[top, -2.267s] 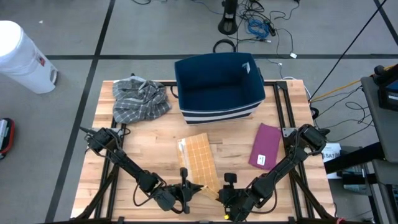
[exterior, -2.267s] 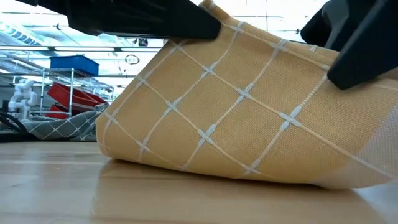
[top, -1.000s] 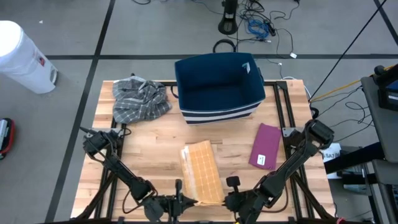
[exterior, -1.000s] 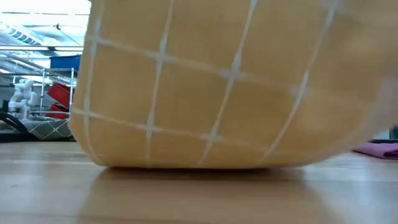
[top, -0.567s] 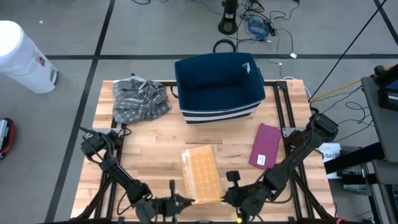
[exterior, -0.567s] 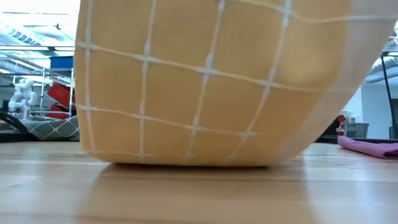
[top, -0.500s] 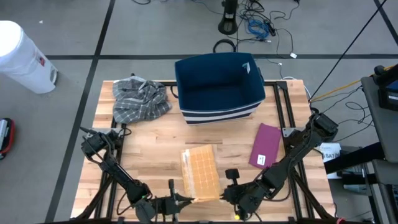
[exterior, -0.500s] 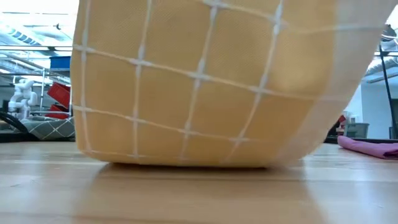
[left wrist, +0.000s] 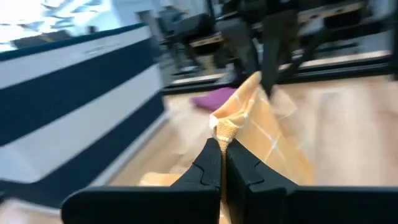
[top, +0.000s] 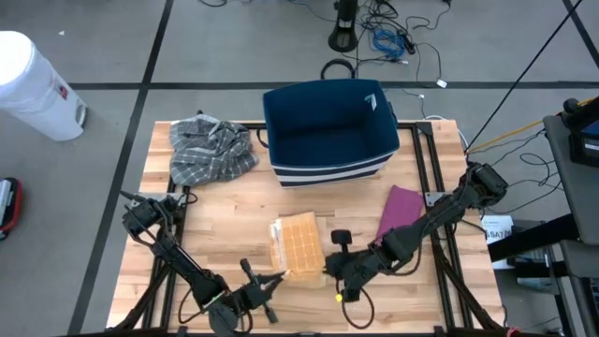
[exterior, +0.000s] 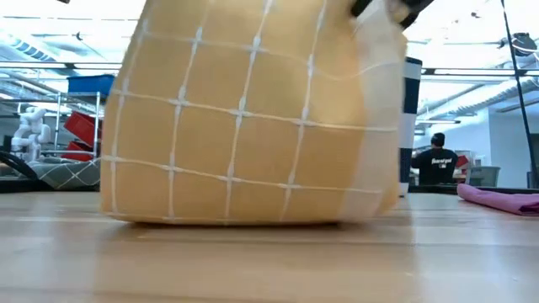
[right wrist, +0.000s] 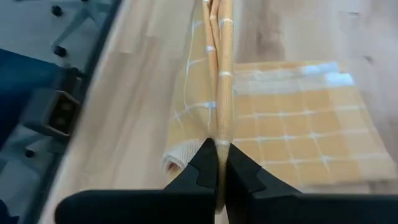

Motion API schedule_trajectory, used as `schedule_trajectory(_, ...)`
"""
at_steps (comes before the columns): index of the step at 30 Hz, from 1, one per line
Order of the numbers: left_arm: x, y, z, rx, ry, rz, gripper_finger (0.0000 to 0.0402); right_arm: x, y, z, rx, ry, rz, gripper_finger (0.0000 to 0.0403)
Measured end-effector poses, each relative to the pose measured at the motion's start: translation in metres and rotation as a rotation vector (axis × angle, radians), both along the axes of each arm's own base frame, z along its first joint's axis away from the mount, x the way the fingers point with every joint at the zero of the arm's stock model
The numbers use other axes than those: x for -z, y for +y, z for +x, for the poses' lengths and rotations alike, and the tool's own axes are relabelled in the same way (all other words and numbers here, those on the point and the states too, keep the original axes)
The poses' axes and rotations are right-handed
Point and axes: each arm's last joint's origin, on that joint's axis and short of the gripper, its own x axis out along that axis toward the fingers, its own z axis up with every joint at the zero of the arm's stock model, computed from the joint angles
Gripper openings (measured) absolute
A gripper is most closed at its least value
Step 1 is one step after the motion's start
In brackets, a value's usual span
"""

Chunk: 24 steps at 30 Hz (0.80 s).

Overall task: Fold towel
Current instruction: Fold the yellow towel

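Note:
The towel (top: 298,245), yellow with a white grid, lies mid-table, its far part flat on the wood and its near end raised. In the low view the towel (exterior: 244,118) stands up as a curved wall. My left gripper (top: 279,279) is shut on the raised end's left corner and my right gripper (top: 328,269) is shut on its right side. Both sit at the towel's near edge. My left gripper pinches the towel's near left corner (left wrist: 225,127) between its two fingertips, coming in about level from the table's left. The corner is bunched and lifted clear of the table. My right gripper pinches the raised end's right edge (right wrist: 219,124) between its fingers, slanting down from the near right. Several layers' edges show above the fingertips. The cloth runs from there down to the flat part (right wrist: 298,124) on the table.
A navy bin (top: 328,131) stands at the far middle, a grey plaid cloth (top: 211,150) at the far left, a purple cloth (top: 398,211) at the right. A white drum (top: 33,84) stands off the table. A person (exterior: 435,160) shows far behind.
Both grippers have carried the towel's near end up and toward the far edge, the right one moving farther. My left gripper has turned at the wrist. The near part of the towel has lifted and folded over toward the far part, which stays flat.

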Motion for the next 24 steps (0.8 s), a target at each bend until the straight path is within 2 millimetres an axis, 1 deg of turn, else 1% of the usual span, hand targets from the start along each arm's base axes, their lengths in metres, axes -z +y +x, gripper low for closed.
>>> schedule_trajectory(3,0.004,0.005,0.001,-0.057,0.027,0.051,0.0000,0.001,-0.012,0.002,0.027,0.032,-0.028,0.0000)
schedule_trajectory(7,0.011,0.012,0.005,-0.087,0.055,0.074,0.0000,0.004,-0.029,0.007,0.051,0.089,-0.046,0.0000)
schedule_trajectory(13,0.023,0.027,0.010,-0.131,0.066,0.034,0.0000,0.006,-0.050,0.015,0.052,0.130,-0.018,0.0000)
schedule_trajectory(19,0.025,0.027,0.009,-0.108,0.070,0.002,0.0000,0.006,-0.052,0.017,0.006,0.146,0.011,0.0000)
schedule_trajectory(21,0.025,0.027,0.009,-0.105,0.079,0.018,0.0000,0.006,-0.053,0.017,-0.017,0.146,0.008,0.0000)
schedule_trajectory(24,0.025,0.027,0.009,-0.118,0.086,0.047,0.0000,0.006,-0.059,0.019,-0.019,0.144,0.001,0.0000)
